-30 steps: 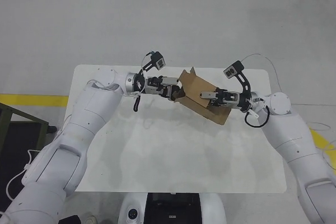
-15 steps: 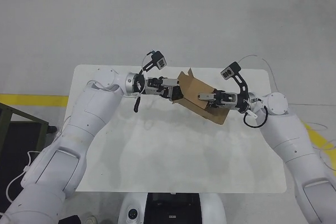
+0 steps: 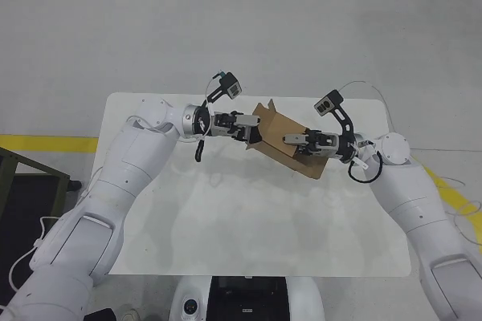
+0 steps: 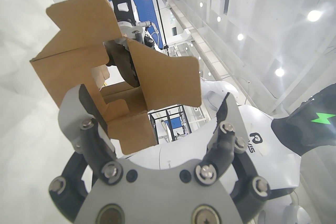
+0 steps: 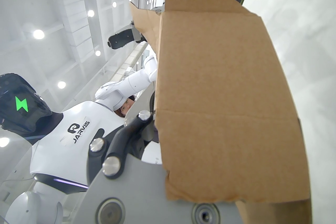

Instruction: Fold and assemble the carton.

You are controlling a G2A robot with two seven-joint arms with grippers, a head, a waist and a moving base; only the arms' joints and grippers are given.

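The right arm has nudged the carton (image 3: 283, 135) slightly leftward, above the bench (image 3: 225, 233). Left end effector (image 4: 152, 93) stands spread around a loose flap. The right end effector (image 3: 296, 140) grips the carton. The left should probably press that flap along its crease while the right steadies the body.

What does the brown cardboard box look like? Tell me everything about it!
The carton is plain brown cardboard, half folded into a tube, its notched end flaps open. It lies slanted between the arms over the white table. The right gripper grips one wall; the open left gripper has one finger against a flap.
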